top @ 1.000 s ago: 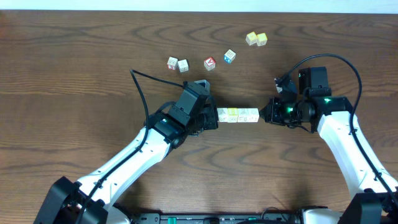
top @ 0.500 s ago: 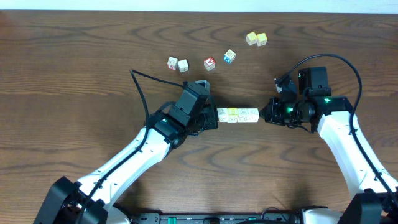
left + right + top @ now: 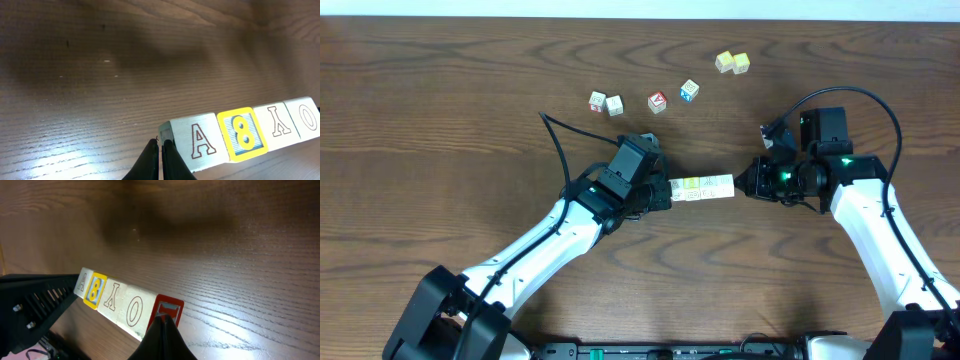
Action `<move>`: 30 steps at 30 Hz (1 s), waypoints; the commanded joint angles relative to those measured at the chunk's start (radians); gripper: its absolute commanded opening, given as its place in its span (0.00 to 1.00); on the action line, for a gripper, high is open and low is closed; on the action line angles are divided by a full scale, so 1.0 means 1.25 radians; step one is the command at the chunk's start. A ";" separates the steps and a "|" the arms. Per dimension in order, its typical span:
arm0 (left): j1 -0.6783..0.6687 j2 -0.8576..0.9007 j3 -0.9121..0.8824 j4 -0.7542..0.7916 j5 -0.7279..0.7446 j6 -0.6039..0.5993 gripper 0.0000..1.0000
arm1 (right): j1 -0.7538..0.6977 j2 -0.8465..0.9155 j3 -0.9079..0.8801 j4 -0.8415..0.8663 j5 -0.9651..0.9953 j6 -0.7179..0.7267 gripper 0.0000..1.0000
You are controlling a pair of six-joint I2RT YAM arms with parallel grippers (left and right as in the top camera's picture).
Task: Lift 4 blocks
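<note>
Four blocks point(image 3: 701, 187) form one tight row between my two grippers. In the left wrist view their faces read A point(image 3: 202, 142), a yellow-framed 8 point(image 3: 243, 134), Y and O. My left gripper point(image 3: 667, 192) is shut, with its closed tip point(image 3: 161, 145) pressed against the A end. My right gripper point(image 3: 740, 183) is shut too, and its tip point(image 3: 165, 317) presses on the red end face point(image 3: 168, 309) of the O block. The row point(image 3: 112, 297) is tilted slightly and hangs well above the wood, clamped end to end.
Several loose cubes lie at the back of the table: a whitish pair point(image 3: 605, 103), a red-faced one point(image 3: 657, 101), a blue-faced one point(image 3: 690, 91) and a yellow-green pair point(image 3: 732, 63). A black cable point(image 3: 558, 150) loops by the left arm.
The left arm has swung its elbow and cable rightward. The row has tilted slightly between the two tips. The right arm has held still.
</note>
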 commanded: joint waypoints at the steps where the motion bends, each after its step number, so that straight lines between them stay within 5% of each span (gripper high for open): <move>1: -0.030 -0.007 0.018 0.049 0.125 -0.008 0.07 | 0.052 -0.005 0.005 -0.001 -0.156 0.012 0.01; 30: -0.035 0.020 0.018 0.052 0.145 -0.008 0.07 | 0.113 0.062 0.005 0.012 -0.049 0.045 0.01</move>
